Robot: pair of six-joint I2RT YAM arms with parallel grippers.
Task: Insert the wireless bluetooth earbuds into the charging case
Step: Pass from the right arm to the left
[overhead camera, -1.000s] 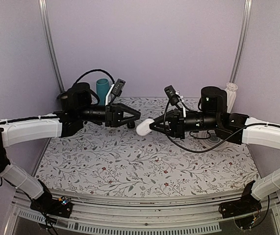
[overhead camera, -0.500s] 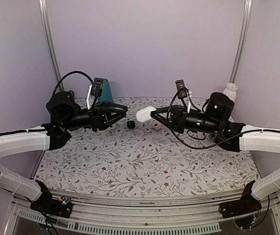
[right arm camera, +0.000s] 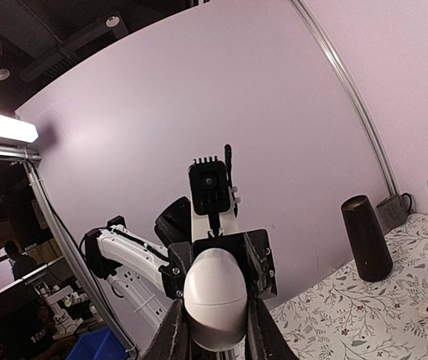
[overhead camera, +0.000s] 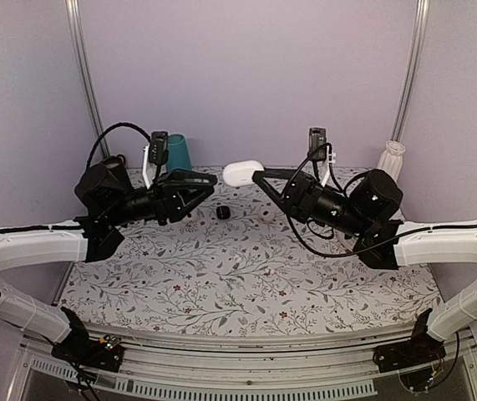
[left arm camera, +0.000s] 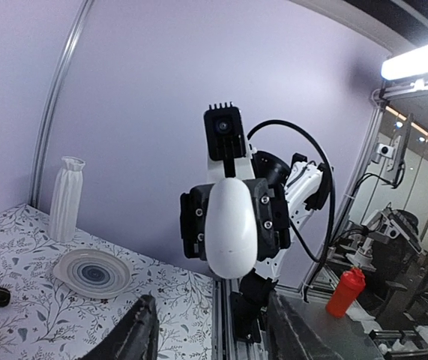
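Observation:
My right gripper (overhead camera: 257, 176) is shut on the charging case (overhead camera: 243, 173), a glossy white pebble with its lid closed, and holds it high above the table. In the right wrist view the case (right arm camera: 214, 294) sits between my fingers (right arm camera: 172, 334). My left gripper (overhead camera: 214, 189) is open and empty, level with the case and a short gap to its left, facing it. In the left wrist view the case (left arm camera: 231, 225) hangs ahead of and above my spread left fingers (left arm camera: 140, 331). No earbuds show in any view.
A small black lump (overhead camera: 222, 212) and a white round dark-centred piece (overhead camera: 266, 215) lie on the floral table below the grippers. A teal cup (overhead camera: 177, 153) stands at the back left, a white vase (overhead camera: 393, 159) at the back right, with a plate (left arm camera: 92, 271) near it.
My right gripper has lifted the case up and slightly left. My left gripper has pulled back to the left and risen, staying open.

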